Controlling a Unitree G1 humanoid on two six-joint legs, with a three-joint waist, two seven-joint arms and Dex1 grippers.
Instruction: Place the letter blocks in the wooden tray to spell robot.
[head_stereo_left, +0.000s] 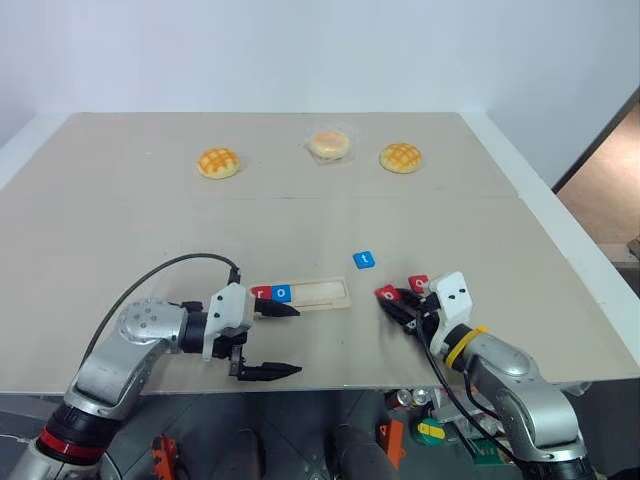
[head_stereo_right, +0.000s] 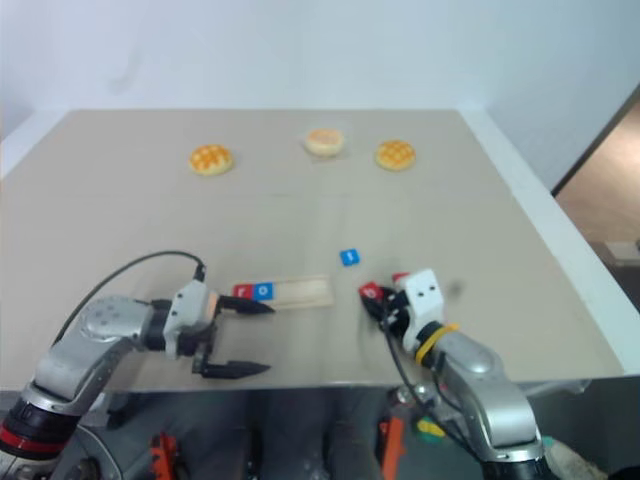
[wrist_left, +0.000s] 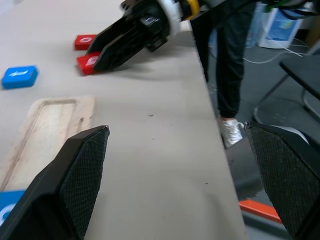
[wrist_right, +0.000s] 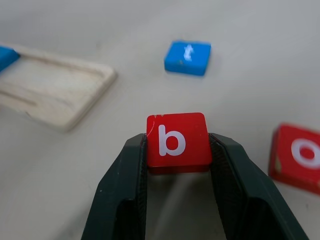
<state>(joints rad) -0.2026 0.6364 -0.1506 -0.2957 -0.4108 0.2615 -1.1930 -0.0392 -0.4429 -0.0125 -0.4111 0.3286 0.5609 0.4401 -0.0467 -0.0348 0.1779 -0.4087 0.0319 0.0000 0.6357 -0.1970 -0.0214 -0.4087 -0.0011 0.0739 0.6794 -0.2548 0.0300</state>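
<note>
Red b block (wrist_right: 177, 142) sits clamped between the two black fingers (wrist_right: 120, 195) of the right gripper (wrist_right: 177, 150), one finger on each side edge, letter face up, low on the bench (head_stereo_left: 300, 220). Second red block, an o (wrist_right: 299, 157), lies flat just beside it, apart from the fingers. Blue t block (head_stereo_left: 364, 260) lies flat on the bench between the tray end and the right gripper, touching neither.

Wooden tray (head_stereo_left: 315, 293) lies flat near the front edge of the bench, long axis across the robot. At its left end a red block (head_stereo_left: 262, 293) and a blue block (head_stereo_left: 282, 293) sit side by side in the slot, touching; the red one is an r, the blue one an o. Rest of the slot is bare wood.

Left gripper (head_stereo_left: 285, 340) is spread wide, grasping nothing. One finger (head_stereo_left: 275, 310) reaches over the tray's left end by the red block, the other (head_stereo_left: 268, 372) hangs near the bench's front edge. The upper finger does not touch the tray.

Far side of the bench: three round golden buns in a row, left (head_stereo_left: 218, 162), middle one in clear wrap (head_stereo_left: 328, 145), right (head_stereo_left: 400, 157), well apart from the blocks.
</note>
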